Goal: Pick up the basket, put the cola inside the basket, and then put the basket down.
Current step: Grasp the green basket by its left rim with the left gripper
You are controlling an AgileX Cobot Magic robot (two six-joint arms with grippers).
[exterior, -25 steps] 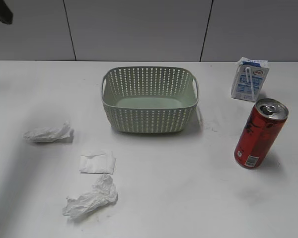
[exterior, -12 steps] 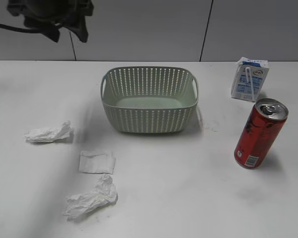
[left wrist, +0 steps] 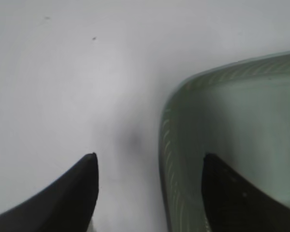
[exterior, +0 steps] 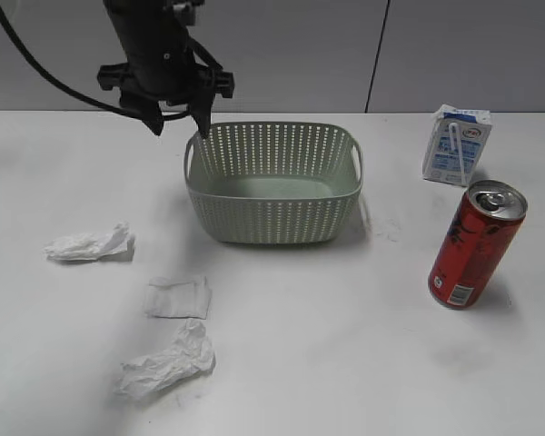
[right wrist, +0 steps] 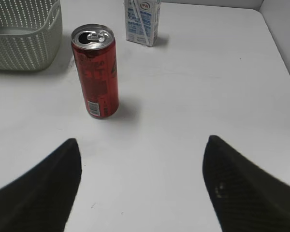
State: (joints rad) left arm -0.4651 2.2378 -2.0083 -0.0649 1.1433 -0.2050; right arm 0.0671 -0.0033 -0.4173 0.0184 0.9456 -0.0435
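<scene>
The basket (exterior: 272, 182) sits unmoved while the left hand (exterior: 175, 116), open, has descended over its left rim.

Black left arm (exterior: 150, 41), thick and roughly cylindrical, matte with a faint sheen. Blocky black wrist section below, with short stubs sticking out to either side. Thin black cable (exterior: 36, 64) curving away from the upper left corner toward the wrist. Left pincer (exterior: 177, 123) ending in two dark, tapering, pointed fingers (exterior: 203, 113). Seen close from the left wrist, left pincer (left wrist: 150, 164) as two matte black wedges, blurred, tips narrowing to blunt points. Right pincer (right wrist: 142, 145) likewise two broad black wedge-shaped fingers (right wrist: 241, 193), smooth, slightly speckled with pale dust. No markings or screws legible.
</scene>
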